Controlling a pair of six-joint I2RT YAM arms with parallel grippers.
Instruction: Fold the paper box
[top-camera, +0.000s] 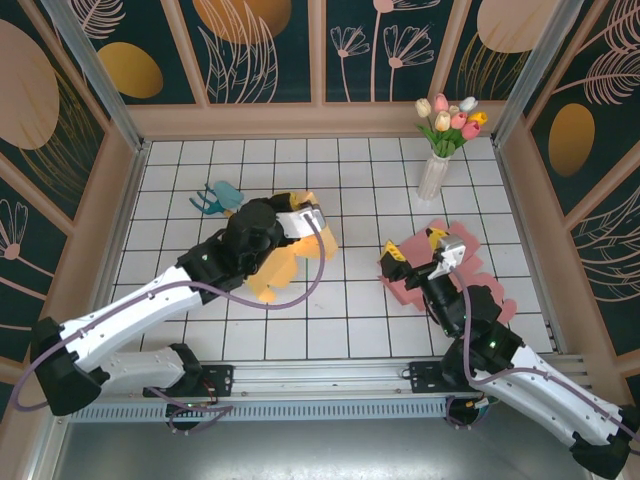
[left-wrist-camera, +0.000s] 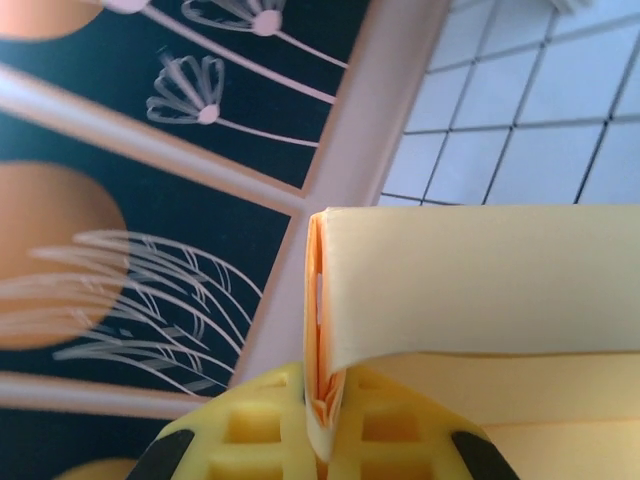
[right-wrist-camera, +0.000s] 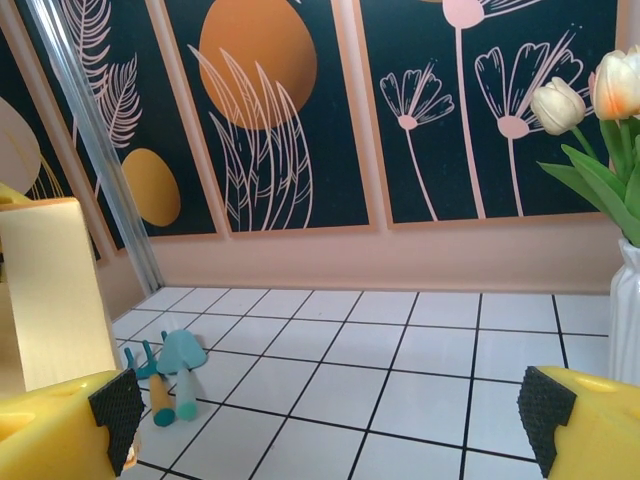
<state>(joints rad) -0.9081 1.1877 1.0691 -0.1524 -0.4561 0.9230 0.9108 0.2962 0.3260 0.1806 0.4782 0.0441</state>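
**Left jaws.** Pressed together on a doubled edge of the yellow paper box (left-wrist-camera: 480, 290). The paper sits in the seam between my two yellow fingers (left-wrist-camera: 250, 430). In the top view the box lies on the bench (top-camera: 350, 320), left of centre and partly under my left arm, with the gripped panel raised off the tiles.

**Right jaws.** Spread wide, with nothing between the black pads (right-wrist-camera: 115, 405). They hang over the pink paper blank (top-camera: 402, 292), right of centre and well apart from the yellow box.

**Procedure, as I judge it.**
1. Hold the left pinch firm. The layers are thin and could slide out of line if the grip eases.
2. Swing the panel over along its crease rather than pulling on it, since dragging would shift the whole box across the bench.
3. Bring the right jaws across to steady the free side before pressing the fold flat.
4. Route that move clear of the vase (top-camera: 435, 175).
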